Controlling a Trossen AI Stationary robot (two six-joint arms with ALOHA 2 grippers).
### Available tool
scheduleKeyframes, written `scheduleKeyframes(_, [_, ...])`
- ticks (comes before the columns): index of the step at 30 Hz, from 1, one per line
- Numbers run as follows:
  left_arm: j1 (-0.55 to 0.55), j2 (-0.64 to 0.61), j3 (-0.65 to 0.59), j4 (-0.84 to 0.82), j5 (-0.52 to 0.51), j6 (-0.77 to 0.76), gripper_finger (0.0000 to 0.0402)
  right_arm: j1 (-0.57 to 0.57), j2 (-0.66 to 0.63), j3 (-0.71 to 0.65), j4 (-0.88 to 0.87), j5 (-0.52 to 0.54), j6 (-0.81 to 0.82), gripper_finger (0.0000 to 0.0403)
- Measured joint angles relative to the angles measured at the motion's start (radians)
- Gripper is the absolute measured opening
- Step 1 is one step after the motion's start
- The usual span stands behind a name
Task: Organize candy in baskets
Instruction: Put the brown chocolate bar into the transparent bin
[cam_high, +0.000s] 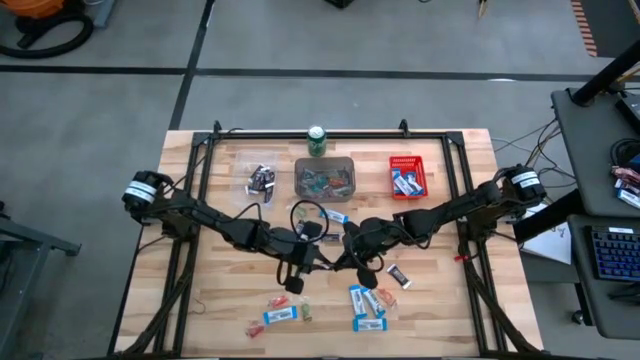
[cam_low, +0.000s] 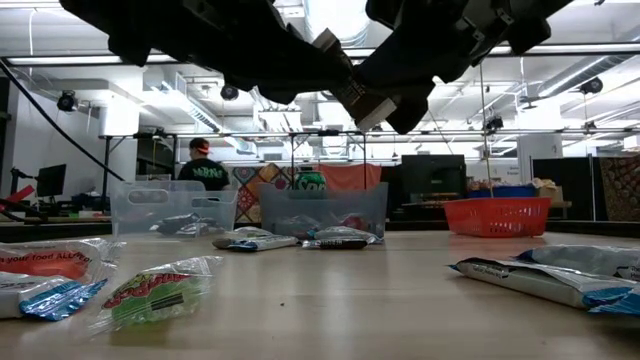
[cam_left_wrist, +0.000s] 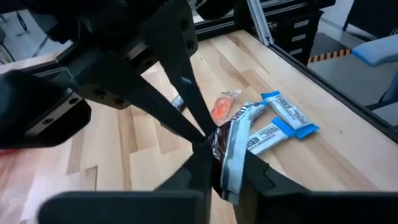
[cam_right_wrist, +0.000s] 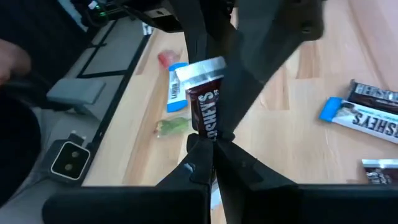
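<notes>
A dark brown mini bar (cam_right_wrist: 207, 106) with a silver end hangs above the table's middle, and both grippers are shut on it. My left gripper (cam_left_wrist: 227, 177) reaches in from the table's left and my right gripper (cam_right_wrist: 214, 152) from the right; they meet tip to tip (cam_high: 336, 240). At the far side stand the clear basket (cam_high: 262, 180), the grey basket (cam_high: 325, 177) and the red basket (cam_high: 407, 177), each with candy inside. Loose candy lies on the wood: blue-and-white bars (cam_high: 368, 305) and a dark bar (cam_high: 398, 275). My left gripper pinches the bar near its middle between its two fingers, coming slanting down from the table's left. The bar is lifted clear of the table. My right gripper pinches it near the middle too, between its two fingers, slanting down from the table's right, with the bar lying across the line of the fingers.
A green drink can (cam_high: 317, 140) stands behind the grey basket. More wrapped sweets (cam_high: 335, 215) lie near the front edge (cam_high: 280, 315) and in front of the grey basket. A black frame rail (cam_high: 330, 132) borders the table. A person (cam_low: 205, 170) shows far behind the table.
</notes>
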Motion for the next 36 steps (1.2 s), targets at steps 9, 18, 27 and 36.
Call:
scheduleKeyframes(9, [0.001, -0.072, 0.0, -0.162, -0.099, -0.049, 0.0005, 0.0, -0.015, 0.0, -0.018, 0.144, 0.004, 0.0037])
scheduleKeyframes(18, [0.044, -0.307, 0.01, -0.677, -0.541, -0.185, 0.0003, -0.001, -0.077, 0.0, -0.058, 0.519, 0.045, 0.0098])
scheduleKeyframes(27, [0.309, -0.483, 0.017, -1.199, -0.66, -0.511, 0.0002, 0.0, -0.087, 0.0, -0.05, 0.525, 0.044, 0.0104])
scheduleKeyframes(36, [0.623, -0.42, 0.016, -1.242, -0.537, -0.485, 0.0007, 0.0, -0.085, 0.0, -0.055, 0.525, 0.045, 0.0082])
